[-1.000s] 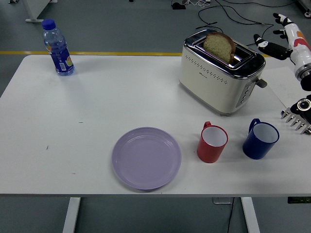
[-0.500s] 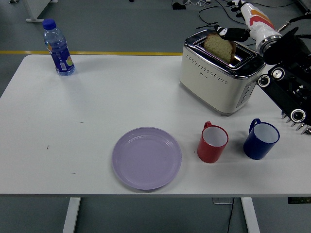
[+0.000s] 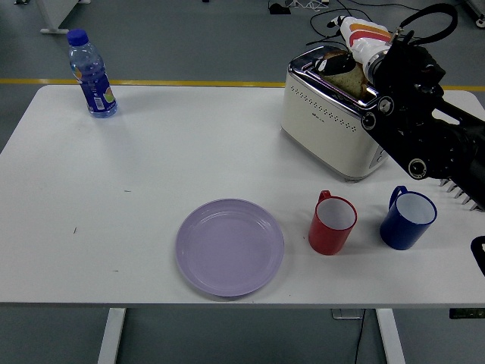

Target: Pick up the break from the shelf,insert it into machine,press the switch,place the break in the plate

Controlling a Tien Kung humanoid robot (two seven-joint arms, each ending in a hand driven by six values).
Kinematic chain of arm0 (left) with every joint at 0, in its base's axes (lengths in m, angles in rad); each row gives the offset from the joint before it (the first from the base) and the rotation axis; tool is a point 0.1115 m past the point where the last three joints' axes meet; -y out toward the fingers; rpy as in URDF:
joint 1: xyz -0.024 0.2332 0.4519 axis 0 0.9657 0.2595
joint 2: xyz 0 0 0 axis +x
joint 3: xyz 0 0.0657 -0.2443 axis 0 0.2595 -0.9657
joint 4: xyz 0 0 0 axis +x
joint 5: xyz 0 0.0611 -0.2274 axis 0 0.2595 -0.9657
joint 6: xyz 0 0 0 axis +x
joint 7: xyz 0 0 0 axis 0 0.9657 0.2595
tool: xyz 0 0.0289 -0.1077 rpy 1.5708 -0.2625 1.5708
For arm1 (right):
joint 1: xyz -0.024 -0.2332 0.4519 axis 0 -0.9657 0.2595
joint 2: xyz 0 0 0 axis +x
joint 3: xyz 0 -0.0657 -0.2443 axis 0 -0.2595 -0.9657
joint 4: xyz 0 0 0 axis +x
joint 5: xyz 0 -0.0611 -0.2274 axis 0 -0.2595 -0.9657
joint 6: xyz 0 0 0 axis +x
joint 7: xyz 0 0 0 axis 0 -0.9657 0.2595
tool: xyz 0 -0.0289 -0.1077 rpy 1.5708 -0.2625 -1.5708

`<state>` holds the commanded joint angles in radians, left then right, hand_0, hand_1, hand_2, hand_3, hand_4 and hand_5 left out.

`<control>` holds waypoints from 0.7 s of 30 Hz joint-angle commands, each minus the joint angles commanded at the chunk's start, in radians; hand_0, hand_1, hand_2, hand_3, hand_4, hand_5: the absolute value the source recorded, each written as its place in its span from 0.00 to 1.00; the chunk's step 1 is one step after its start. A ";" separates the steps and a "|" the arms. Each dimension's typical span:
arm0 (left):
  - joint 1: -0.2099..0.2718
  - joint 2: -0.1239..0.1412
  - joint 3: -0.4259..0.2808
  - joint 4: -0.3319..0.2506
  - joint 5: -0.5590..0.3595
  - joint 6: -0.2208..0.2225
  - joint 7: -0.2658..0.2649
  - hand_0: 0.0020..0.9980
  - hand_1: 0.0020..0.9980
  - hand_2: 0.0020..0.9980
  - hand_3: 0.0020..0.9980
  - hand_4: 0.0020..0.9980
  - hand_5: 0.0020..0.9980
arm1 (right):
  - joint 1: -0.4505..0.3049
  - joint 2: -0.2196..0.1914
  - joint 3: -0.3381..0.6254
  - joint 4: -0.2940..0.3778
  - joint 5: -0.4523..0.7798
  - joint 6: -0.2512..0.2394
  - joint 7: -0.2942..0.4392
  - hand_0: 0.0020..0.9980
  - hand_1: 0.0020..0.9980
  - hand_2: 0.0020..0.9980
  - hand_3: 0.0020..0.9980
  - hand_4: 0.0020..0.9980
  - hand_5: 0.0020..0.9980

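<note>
A slice of brown bread (image 3: 347, 78) stands in the slot of the cream and chrome toaster (image 3: 326, 114) at the back right of the table. My right hand (image 3: 339, 63), on a black arm that crosses in front of the toaster's right end, is right over the top of the bread and hides most of it. I cannot tell whether it holds the slice. The empty lilac plate (image 3: 229, 246) lies at the front middle of the table. My left arm is out of view.
A red mug (image 3: 332, 222) and a blue mug (image 3: 408, 218) stand in front of the toaster, under my right arm. A water bottle (image 3: 92, 73) stands at the back left. The prongs of a metal rack (image 3: 464, 196) show at the right edge.
My right arm has swung in from the right edge, leftward over the toaster. The hand has gone from beside the bread to directly on top of it. The bread stays in the slot.
</note>
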<state>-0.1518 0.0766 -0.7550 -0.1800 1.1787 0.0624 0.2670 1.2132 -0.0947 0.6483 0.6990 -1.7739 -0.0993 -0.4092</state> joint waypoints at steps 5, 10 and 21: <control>-0.001 0.000 0.000 0.000 0.001 0.000 0.001 0.65 0.59 0.59 0.60 0.33 0.94 | 0.036 0.046 -0.018 -0.075 -0.060 0.038 -0.024 0.84 0.76 0.80 0.87 0.78 0.42; 0.000 0.001 0.000 0.000 0.001 0.001 0.001 0.65 0.59 0.59 0.60 0.33 0.94 | 0.055 0.071 -0.035 -0.118 -0.072 0.065 -0.041 0.77 0.72 0.76 0.86 0.77 0.42; -0.002 0.002 0.006 0.000 -0.002 0.001 0.002 0.65 0.59 0.59 0.60 0.33 0.93 | 0.072 0.095 -0.045 -0.186 -0.092 0.079 -0.072 0.62 0.64 0.66 0.78 0.77 0.41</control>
<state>-0.1537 0.0789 -0.7485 -0.1800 1.1772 0.0634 0.2687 1.2855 0.0000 0.6037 0.5131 -1.8661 -0.0198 -0.4814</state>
